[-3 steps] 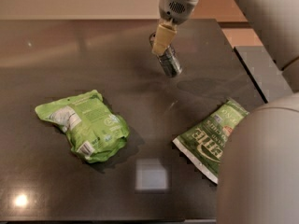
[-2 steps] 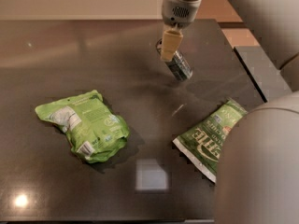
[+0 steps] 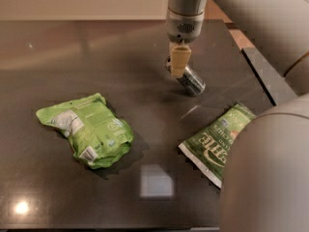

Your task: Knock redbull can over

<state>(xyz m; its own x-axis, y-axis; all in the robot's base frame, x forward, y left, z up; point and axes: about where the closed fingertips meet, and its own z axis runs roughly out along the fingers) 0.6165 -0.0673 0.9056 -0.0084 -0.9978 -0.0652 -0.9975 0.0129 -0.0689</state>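
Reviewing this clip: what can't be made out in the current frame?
1. Camera view: the redbull can has its far end covered by the gripper directly above it.
2. Camera view: the right green bag is partly hidden behind the robot arm in the foreground.
3. Camera view: the same arm covers the table at its near-right corner.

The gripper point(image 3: 177, 71) is held pointing straight down at the far end of the can point(image 3: 193, 83); the grey arm point(image 3: 256, 18) is bent over it from the right.
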